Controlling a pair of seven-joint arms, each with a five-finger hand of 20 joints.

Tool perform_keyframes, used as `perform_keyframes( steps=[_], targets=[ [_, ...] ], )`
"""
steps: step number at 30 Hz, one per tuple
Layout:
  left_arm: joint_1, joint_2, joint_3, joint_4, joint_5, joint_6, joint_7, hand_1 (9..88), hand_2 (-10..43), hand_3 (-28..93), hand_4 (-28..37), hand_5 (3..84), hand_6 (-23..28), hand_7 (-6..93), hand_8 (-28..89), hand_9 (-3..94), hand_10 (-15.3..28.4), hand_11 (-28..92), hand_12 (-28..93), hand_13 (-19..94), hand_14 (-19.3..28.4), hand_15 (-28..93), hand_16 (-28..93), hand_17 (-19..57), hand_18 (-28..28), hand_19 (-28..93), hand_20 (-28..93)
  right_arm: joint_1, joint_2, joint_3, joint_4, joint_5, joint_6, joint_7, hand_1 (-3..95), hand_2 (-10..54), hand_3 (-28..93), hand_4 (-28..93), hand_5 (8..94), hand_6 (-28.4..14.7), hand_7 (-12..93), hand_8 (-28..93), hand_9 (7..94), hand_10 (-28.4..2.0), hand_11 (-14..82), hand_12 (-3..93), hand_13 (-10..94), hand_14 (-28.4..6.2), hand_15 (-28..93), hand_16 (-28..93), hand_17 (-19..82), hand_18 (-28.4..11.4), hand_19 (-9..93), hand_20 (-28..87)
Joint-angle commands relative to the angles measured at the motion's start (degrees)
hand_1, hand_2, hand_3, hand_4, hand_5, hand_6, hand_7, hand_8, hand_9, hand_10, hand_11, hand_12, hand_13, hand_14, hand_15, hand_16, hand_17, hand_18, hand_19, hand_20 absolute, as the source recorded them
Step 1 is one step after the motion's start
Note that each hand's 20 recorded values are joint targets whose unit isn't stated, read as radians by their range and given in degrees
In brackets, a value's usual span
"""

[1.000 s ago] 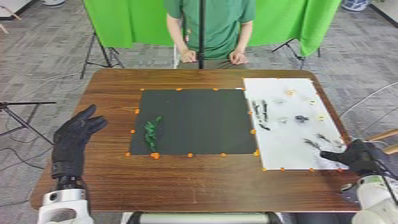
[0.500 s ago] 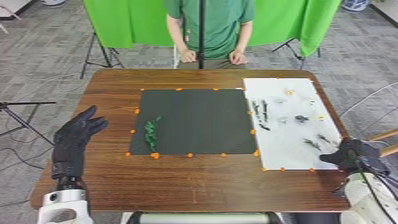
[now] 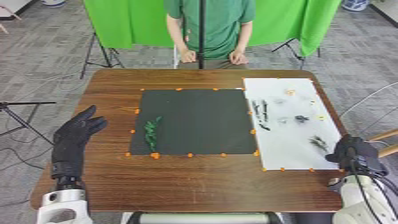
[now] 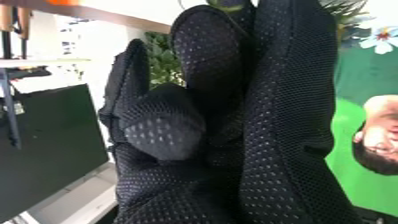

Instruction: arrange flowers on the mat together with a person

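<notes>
The brown worktop (image 3: pixel 195 187) is carrying a dark mat (image 3: pixel 200 122) near its middle and, just beside that on the right, a narrower white mat (image 3: pixel 284 155). On the left, the left robot hand (image 3: pixel 78 129) is hovering beside the dark mat, well apart from it, its fingers extending loosely and its thumb standing away from them; it is holding nothing. The right robot hand (image 3: pixel 354 152) is resting at the white mat's near right edge. It is a little open; whether it is gripping anything, I cannot tell. In the right wrist view, green leaves (image 4: pixel 160 60) are showing behind that hand, and a white flower (image 4: pixel 382 40) is showing beyond it.

A green sprig (image 3: pixel 151 134) is lying lengthwise on the dark mat's left part. On the white mat, thin dark stems (image 3: pixel 265 111) are lying near the left edge, a greyish sprig (image 3: pixel 318 143) is lying near the right robot hand, and a small dark flower (image 3: pixel 300 118) is sitting between them. Small orange pieces (image 3: pixel 155 156) are dotting the mats' edges.
</notes>
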Motion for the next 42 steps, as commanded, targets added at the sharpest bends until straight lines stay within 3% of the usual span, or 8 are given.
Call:
perform_keyframes(
  steps=[1,9,17,27,31,42],
  targets=[
    [1.3,-0.40,-0.13,-0.44,0.25,0.28,-0.72,26.5,2.8,71,-23.3,47.9,3.1,12.4,-6,51.2,14.6,19,13,46,17.4,22,-3,17.3,13.6,17,23,-0.4,-0.8,3.1,-4.0,4.0,-1.0,1.5,89.4,-9.5,-28,40,86.1,0.6,22,17,93.5,-8.6,26.6,41.4,86,-5.9,64,35,41,-22.2,68,48],
    [1.5,-0.21,-0.60,-0.84,0.05,0.22,-1.37,26.4,2.2,71,-23.0,47.8,3.2,11.9,-6,51.1,14.6,19,13,46,17.4,22,-3,17.3,13.6,17,23,4.0,0.3,2.5,-12.5,9.0,0.8,0.5,90.1,-9.5,-28,40,86.3,0.3,22,18,93.7,-8.5,26.2,41.3,88,-4.8,63,35,42,-22.2,70,47],
    [1.8,-0.08,-0.96,-1.11,0.14,-0.13,-2.10,26.3,1.8,71,-22.6,47.7,3.5,11.3,-6,50.9,14.6,19,13,46,17.4,22,-3,17.1,13.6,17,23,10.6,-1.3,-7.1,-16.5,11.7,-0.2,-4.2,90.0,-9.5,-28,41,86.5,0.2,21,19,93.7,-8.6,27.1,40.2,89,-3.9,61,35,43,-22.3,71,47],
    [2.6,0.24,-1.50,-1.49,0.43,-0.93,-3.63,26.0,0.9,71,-22.3,47.6,3.9,10.5,-6,50.5,14.5,18,13,45,17.5,21,-3,16.8,13.6,17,23,21.0,-11.0,-23.0,-9.5,8.5,-4.8,-5.4,89.9,-9.5,-28,41,86.6,0.2,21,19,93.7,-8.2,27.1,40.0,90,-3.4,60,36,43,-22.3,72,46],
    [2.7,0.36,-1.56,-1.64,0.71,-1.41,-4.54,26.0,0.6,71,-22.3,47.4,3.9,10.3,-6,50.5,14.5,18,13,45,17.4,21,-3,16.6,13.6,16,23,22.5,-15.5,-25.6,-5.9,7.3,-6.2,-5.6,89.9,-9.5,-28,41,86.8,0.2,21,19,93.7,-8.1,27.2,40.1,90,-3.3,60,36,43,-22.3,72,46],
    [2.7,0.46,-1.18,-1.67,1.07,-2.21,-5.47,25.8,0.3,71,-22.0,47.2,3.9,10.1,-6,50.2,14.5,18,13,45,17.5,21,-3,16.4,13.6,16,22,23.6,-20.9,-29.4,0.1,8.2,-7.6,-5.3,89.9,-9.5,-28,41,86.8,0.2,21,20,93.7,-8.0,27.6,39.9,90,-3.2,59,36,43,-22.3,73,46]
  ],
)
